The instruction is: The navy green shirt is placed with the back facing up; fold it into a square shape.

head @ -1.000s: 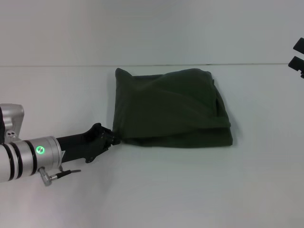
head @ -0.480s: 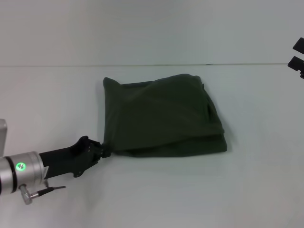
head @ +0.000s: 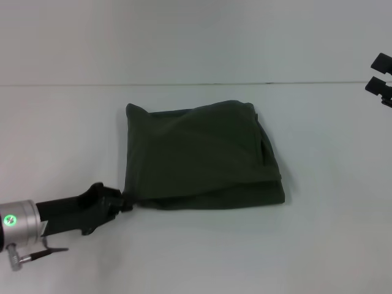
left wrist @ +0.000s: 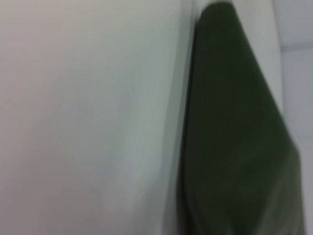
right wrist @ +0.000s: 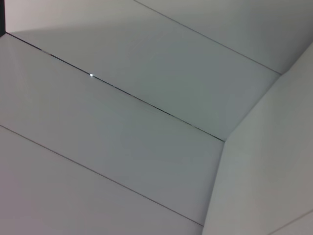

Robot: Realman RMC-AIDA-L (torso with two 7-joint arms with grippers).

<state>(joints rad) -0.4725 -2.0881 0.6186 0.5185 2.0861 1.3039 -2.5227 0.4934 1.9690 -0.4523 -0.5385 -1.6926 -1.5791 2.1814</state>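
Pinching shirt (head: 196,156) corner, apparently, left gripper (head: 125,201).

The navy green shirt (head: 199,156) lies folded into a rough, layered square, plain dark olive side up; a lower layer shows along its near and right edges; its near-left corner is pinched and drawn to a point.

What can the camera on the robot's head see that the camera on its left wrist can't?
Only the head view shows the whole folded navy green shirt, the left gripper pinching its near left corner, and the right gripper parked far off at the right edge. Only the left wrist view shows the shirt's edge from very close. Both show the dark green shirt lying on the white table.
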